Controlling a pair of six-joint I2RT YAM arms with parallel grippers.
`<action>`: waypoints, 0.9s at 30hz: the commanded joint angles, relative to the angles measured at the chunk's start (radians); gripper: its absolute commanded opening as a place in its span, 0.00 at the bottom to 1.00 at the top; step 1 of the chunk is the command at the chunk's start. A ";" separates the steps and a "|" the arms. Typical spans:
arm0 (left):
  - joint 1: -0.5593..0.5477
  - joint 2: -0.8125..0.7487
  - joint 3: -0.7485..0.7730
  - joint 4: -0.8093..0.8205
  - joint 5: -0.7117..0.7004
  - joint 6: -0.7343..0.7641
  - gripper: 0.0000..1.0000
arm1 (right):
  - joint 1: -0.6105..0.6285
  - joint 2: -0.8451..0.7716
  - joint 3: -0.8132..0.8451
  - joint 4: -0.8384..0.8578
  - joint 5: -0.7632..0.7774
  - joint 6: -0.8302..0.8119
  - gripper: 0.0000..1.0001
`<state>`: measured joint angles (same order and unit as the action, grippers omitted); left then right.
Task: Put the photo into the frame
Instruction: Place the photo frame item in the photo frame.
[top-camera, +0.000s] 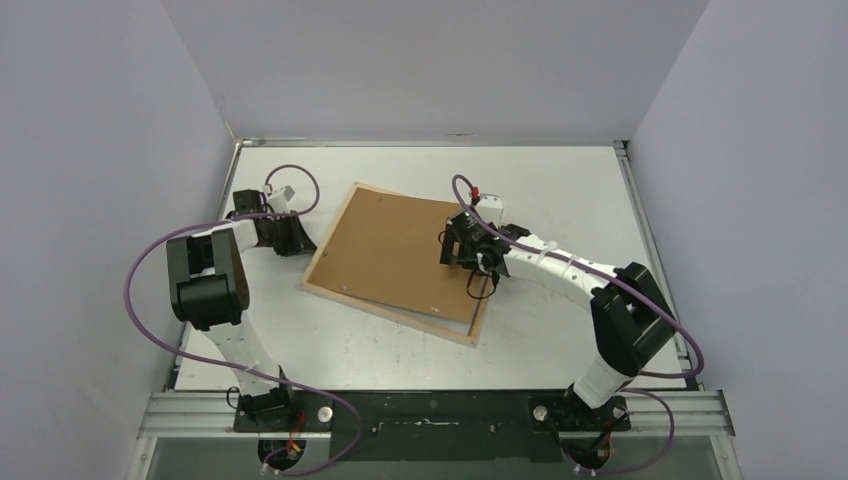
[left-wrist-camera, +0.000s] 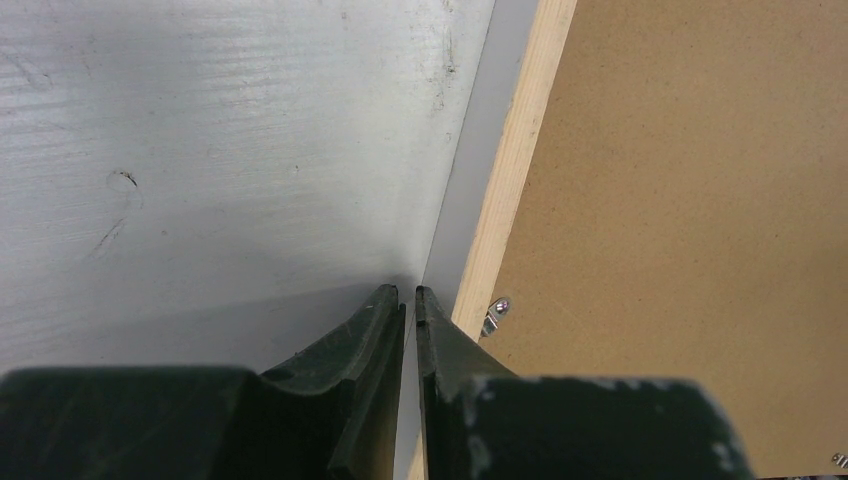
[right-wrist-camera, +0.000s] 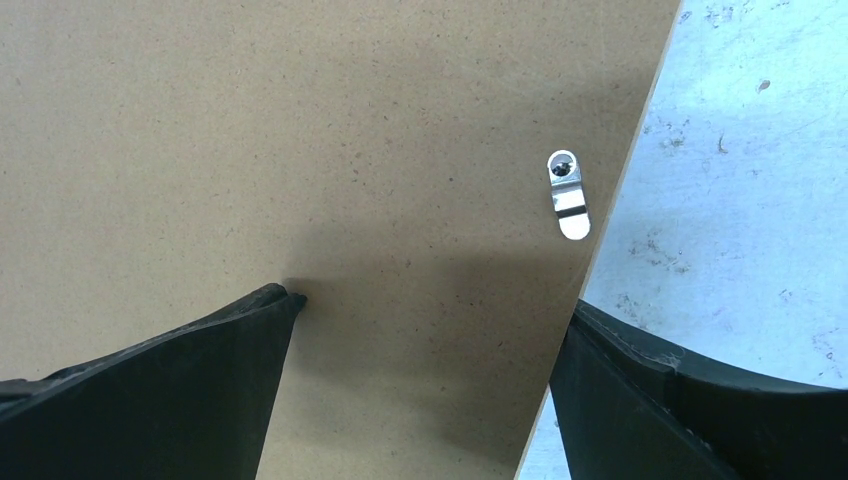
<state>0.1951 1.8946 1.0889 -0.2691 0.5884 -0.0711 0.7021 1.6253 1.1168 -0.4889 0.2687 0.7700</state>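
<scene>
Pale natural-wood rectangular picture frame (top-camera: 477, 327) is laid flat near the middle of the white scuffed table (top-camera: 560, 180), skewed clockwise in the top view. It is mostly covered by a brown fibreboard backing panel (top-camera: 390, 250). A strip of table is seen inside the frame's bars at its 5 o'clock corner. Left gripper (top-camera: 303, 245) is parked at the frame's 9 o'clock edge. In the left wrist view the left gripper (left-wrist-camera: 407, 293) is seen with fingers drawn almost together, only a thin slit between and nothing gripped. Its tips are set low just outside the wooden bar (left-wrist-camera: 510, 170), which runs off toward 1 o'clock; contact with the table (left-wrist-camera: 200, 150) cannot be told. A small silver metal turn clip (left-wrist-camera: 497, 310) is seen on the panel (left-wrist-camera: 680, 200) at 3 o'clock of the tips. Right gripper (top-camera: 455, 250) is placed over the panel's 3 o'clock edge. In the right wrist view the right gripper (right-wrist-camera: 440, 300) is spread wide and nothing is held. One finger (right-wrist-camera: 200, 390) is over the panel (right-wrist-camera: 300, 130), the other over the table (right-wrist-camera: 750, 150), and the panel's edge passes between them. A second silver clip (right-wrist-camera: 568, 195) is seen at 1 o'clock of the gap.
</scene>
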 joint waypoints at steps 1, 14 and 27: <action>-0.017 0.024 -0.011 -0.057 0.045 -0.011 0.10 | 0.036 0.030 0.064 0.022 0.015 -0.033 0.90; -0.016 0.028 -0.008 -0.061 0.048 -0.017 0.10 | 0.066 0.025 0.060 0.017 0.116 0.003 0.90; -0.007 0.029 -0.003 -0.071 0.057 -0.016 0.10 | 0.066 -0.022 0.015 0.082 0.083 0.031 0.90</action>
<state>0.2005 1.8965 1.0889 -0.2680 0.5888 -0.0753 0.7361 1.6577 1.1358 -0.4927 0.3531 0.7940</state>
